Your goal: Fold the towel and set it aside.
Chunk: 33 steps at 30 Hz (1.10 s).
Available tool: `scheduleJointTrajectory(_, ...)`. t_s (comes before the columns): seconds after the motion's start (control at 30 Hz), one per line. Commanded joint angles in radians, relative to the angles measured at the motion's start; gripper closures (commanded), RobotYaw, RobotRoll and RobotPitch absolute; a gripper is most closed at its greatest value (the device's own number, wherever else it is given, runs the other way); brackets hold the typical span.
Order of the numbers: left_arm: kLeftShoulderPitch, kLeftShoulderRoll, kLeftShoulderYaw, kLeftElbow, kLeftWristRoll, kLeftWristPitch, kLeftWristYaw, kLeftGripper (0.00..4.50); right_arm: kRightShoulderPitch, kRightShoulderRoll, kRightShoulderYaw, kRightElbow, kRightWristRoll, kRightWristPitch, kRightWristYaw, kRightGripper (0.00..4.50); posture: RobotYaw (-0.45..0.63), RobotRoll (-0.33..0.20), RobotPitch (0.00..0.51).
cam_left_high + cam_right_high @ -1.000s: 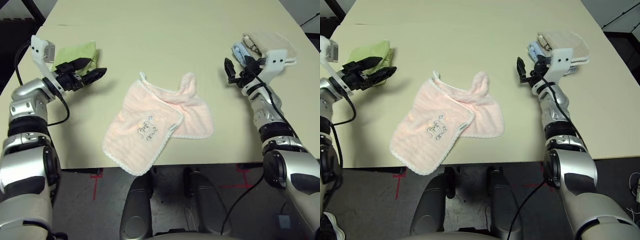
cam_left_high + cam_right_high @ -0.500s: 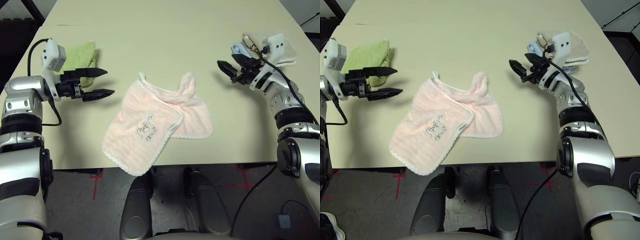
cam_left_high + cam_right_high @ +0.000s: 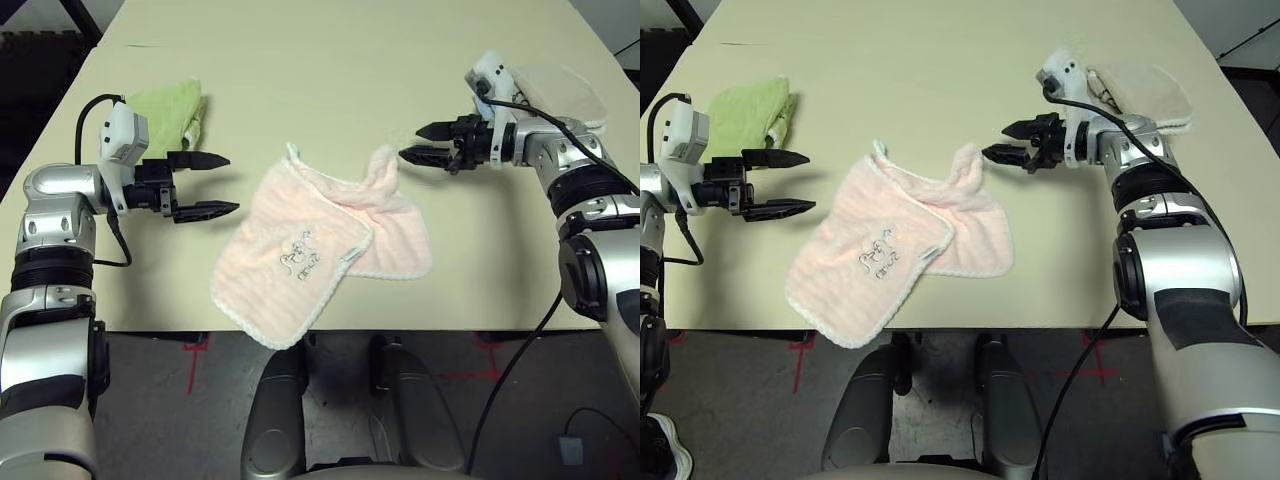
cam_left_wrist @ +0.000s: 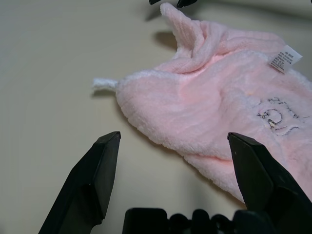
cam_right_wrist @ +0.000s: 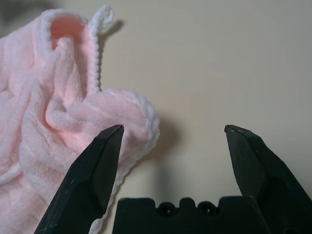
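1. The wide, pale cream table (image 3: 330,60) carries everything; a lime-green folded terry cloth (image 3: 170,105) lies at its left side and a beige folded cloth (image 3: 1145,90) at its right.

2. The pale pink terry towel (image 3: 320,250), a rectangle with a white trimmed edge, lies rumpled and partly doubled over at the near middle of the table, one corner hanging just past the front edge. Its far right corner stands up in a soft peak.

3. The left tool (image 3: 205,184), two black fingers on a silver arm, hovers to the left of the towel, spread wide and empty, pointing at the towel's far left corner with its small white loop (image 4: 105,84).

4. The right tool (image 3: 1002,142) hovers just beside the raised pink peak, also spread wide and gripping nothing.

5. Handling, as a judgement: the towel looks light, limp and plush, so it should sag and drag unless lifted by two points. The sturdiest holds seem to be the two far corners along the trimmed edge, one for each tool. Terry should grip well and not slip.

6. A small dark embroidered cartoon motif (image 3: 298,254) sits on the upper layer; any lettering there is too small to read.

7. A small white tag (image 4: 285,58) bears dark print, unreadable.
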Motion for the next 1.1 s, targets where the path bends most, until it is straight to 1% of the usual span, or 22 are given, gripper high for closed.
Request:
scheduleJointTrajectory(0.03, 0.024, 0.012, -0.001, -0.036, -0.01, 0.016, 0.002, 0.05, -0.012, 0.013, 0.011, 0.029, -0.028, -0.034, -0.005, 0.0, 0.11, 0.0, 0.283)
scheduleJointTrajectory(0.2, 0.031, 0.013, 0.002, -0.038, -0.007, 0.018, 0.018, 0.05, -0.024, 0.047, 0.016, 0.04, -0.056, -0.044, -0.021, 0.0, 0.12, 0.0, 0.296)
scheduleJointTrajectory(0.27, 0.029, 0.009, -0.002, -0.034, -0.004, 0.017, 0.023, 0.0, -0.021, 0.054, 0.02, 0.045, -0.067, -0.047, -0.026, 0.41, 0.12, 0.0, 0.3)
scheduleJointTrajectory(0.3, 0.028, 0.008, -0.003, -0.034, -0.003, 0.017, 0.025, 0.0, -0.02, 0.059, 0.015, 0.047, -0.065, -0.043, -0.029, 0.67, 0.12, 0.0, 0.298)
scheduleJointTrajectory(0.37, 0.027, 0.008, -0.006, -0.03, -0.001, 0.017, 0.027, 0.0, -0.022, 0.066, 0.008, 0.048, -0.062, -0.037, -0.028, 1.34, 0.12, 0.0, 0.298)
scheduleJointTrajectory(0.43, 0.025, 0.009, -0.008, -0.025, 0.002, 0.017, 0.028, 0.0, -0.024, 0.067, 0.002, 0.048, -0.06, -0.034, -0.024, 2.11, 0.11, 0.0, 0.293)
scheduleJointTrajectory(0.47, 0.023, 0.009, -0.009, -0.021, 0.003, 0.017, 0.029, 0.0, -0.025, 0.067, 0.001, 0.048, -0.06, -0.033, -0.023, 2.56, 0.11, 0.0, 0.292)
scheduleJointTrajectory(0.5, 0.023, 0.009, -0.009, -0.019, 0.003, 0.017, 0.031, 0.0, -0.026, 0.066, 0.001, 0.047, -0.06, -0.032, -0.021, 2.88, 0.11, 0.0, 0.292)
scheduleJointTrajectory(0.63, 0.021, 0.01, -0.013, -0.002, 0.012, 0.016, 0.035, 0.0, -0.038, 0.047, -0.017, 0.043, -0.045, -0.021, 0.006, 4.42, 0.09, 0.0, 0.288)
scheduleJointTrajectory(0.73, 0.02, 0.003, -0.009, 0.011, 0.009, 0.029, 0.051, 0.0, -0.052, 0.024, -0.057, 0.033, -0.009, -0.015, 0.003, 4.47, 0.08, 0.0, 0.288)
scheduleJointTrajectory(0.83, 0.013, -0.006, -0.008, 0.023, 0.007, 0.035, 0.069, 0.0, -0.053, 0.011, -0.1, 0.022, 0.02, -0.045, -0.047, 4.47, 0.07, 0.0, 0.288)
scheduleJointTrajectory(1.0, -0.006, -0.027, -0.002, 0.032, -0.002, 0.054, 0.105, 0.0, -0.051, 0.001, -0.158, 0.007, 0.059, -0.076, -0.087, 4.47, 0.06, 0.0, 0.282)
scheduleJointTrajectory(1.1, -0.019, -0.044, 0.004, 0.031, -0.008, 0.083, 0.138, 0.0, -0.048, -0.001, -0.157, -0.008, 0.06, -0.101, -0.066, 4.47, 0.05, 0.0, 0.279)
